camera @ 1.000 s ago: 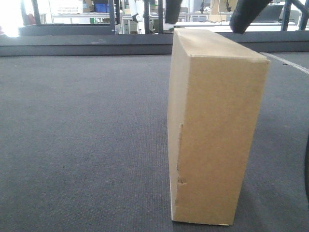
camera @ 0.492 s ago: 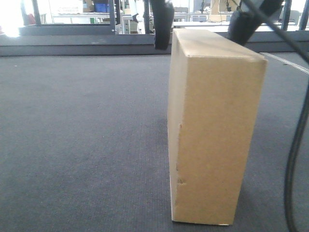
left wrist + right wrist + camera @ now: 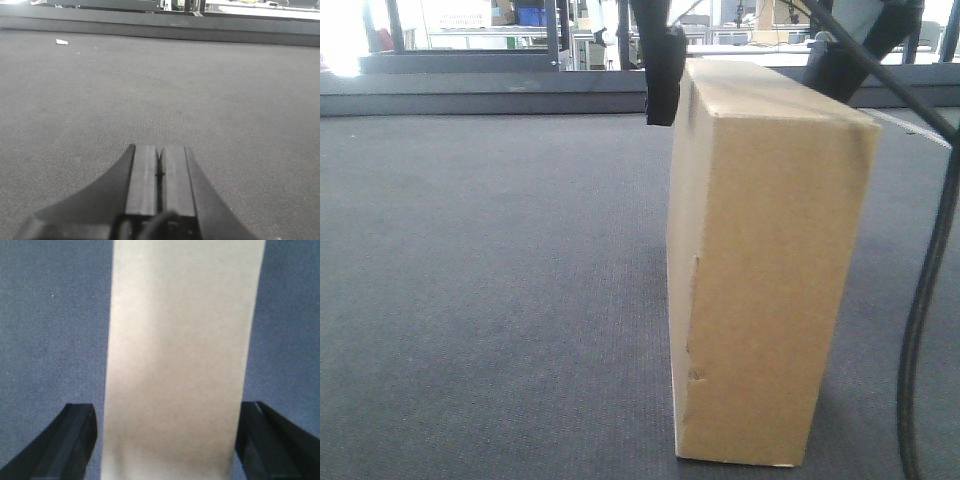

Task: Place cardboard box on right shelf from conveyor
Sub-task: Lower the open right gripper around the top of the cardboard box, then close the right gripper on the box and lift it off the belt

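You have the cardboard box [image 3: 770,270] standing upright on the conveyor [image 3: 490,280], taller than it is wide in the front view, its base flat on the belt and bare belt showing on both sides of it. It is plain tan with no print, and a small dent [image 3: 694,375] sits low on its front left edge. The belt is dark grey with a fine woven texture. Its raised dark rail [image 3: 490,100] runs along the far edge behind the box.

We count one cardboard box [image 3: 770,270] on one conveyor [image 3: 490,280]. We count two tools, the left tool [image 3: 159,150] and the right tool [image 3: 165,410]. One white scrap [image 3: 61,42] lies near the conveyor's far edge, and we see one black cable [image 3: 920,330].
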Available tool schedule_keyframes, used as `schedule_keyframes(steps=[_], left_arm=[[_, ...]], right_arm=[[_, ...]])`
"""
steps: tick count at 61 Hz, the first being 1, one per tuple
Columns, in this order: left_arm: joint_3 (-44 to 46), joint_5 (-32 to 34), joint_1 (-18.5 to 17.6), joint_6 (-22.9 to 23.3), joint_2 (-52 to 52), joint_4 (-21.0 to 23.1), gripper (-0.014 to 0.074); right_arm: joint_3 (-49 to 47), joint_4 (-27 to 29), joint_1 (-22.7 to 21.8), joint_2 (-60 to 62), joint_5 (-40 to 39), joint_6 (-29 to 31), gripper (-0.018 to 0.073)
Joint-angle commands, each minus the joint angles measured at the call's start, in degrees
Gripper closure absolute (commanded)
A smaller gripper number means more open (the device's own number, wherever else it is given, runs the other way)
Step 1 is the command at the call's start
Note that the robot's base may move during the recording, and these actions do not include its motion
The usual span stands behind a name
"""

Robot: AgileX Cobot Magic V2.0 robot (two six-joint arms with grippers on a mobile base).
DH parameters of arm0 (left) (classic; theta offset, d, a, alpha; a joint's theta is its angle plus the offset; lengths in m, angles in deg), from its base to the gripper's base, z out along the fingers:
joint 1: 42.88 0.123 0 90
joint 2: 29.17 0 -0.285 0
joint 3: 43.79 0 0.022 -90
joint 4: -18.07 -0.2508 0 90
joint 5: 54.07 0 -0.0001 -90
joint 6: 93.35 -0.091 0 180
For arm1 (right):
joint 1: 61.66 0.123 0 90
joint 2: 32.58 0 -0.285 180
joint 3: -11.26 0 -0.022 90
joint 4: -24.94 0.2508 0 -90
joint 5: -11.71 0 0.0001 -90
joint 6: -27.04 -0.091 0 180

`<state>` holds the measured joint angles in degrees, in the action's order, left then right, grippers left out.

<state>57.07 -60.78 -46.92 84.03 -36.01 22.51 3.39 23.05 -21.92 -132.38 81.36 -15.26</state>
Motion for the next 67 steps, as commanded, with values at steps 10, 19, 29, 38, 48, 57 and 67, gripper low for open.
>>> schedule_keyframes(steps=[10, 19, 29, 38, 48, 57, 67], left_arm=[[-0.3, 4.8, 0.0, 0.0, 0.3, 0.3, 0.0713], [-0.3, 4.8, 0.0, 0.0, 0.3, 0.3, 0.0713], [-0.3, 4.8, 0.0, 0.0, 0.3, 0.3, 0.0713], [-0.3, 4.8, 0.0, 0.0, 0.3, 0.3, 0.0713], [-0.3, 4.8, 0.0, 0.0, 0.3, 0.3, 0.0713], [-0.3, 4.8, 0.0, 0.0, 0.3, 0.3, 0.0713], [-0.3, 4.8, 0.0, 0.0, 0.3, 0.3, 0.0713]], right_arm=[[-2.1, -0.3, 0.0, 2.3, -0.6, 0.4, 0.0064], [-2.1, -0.3, 0.0, 2.3, -0.1, 0.4, 0.0451], [-2.1, -0.3, 0.0, 3.5, -0.1, 1.0, 0.049], [-2.1, -0.4, -1.4, 6.9, -0.8, 3.1, 0.0491], [-1.8, -0.5, -5.4, 12.2, -4.1, 11.5, 0.0491], [3.3, -0.5, -10.5, 19.0, -13.0, 21.4, 0.0491], [13.9, 2.9, -18.8, 28.6, -27.1, 27.7, 0.0491]])
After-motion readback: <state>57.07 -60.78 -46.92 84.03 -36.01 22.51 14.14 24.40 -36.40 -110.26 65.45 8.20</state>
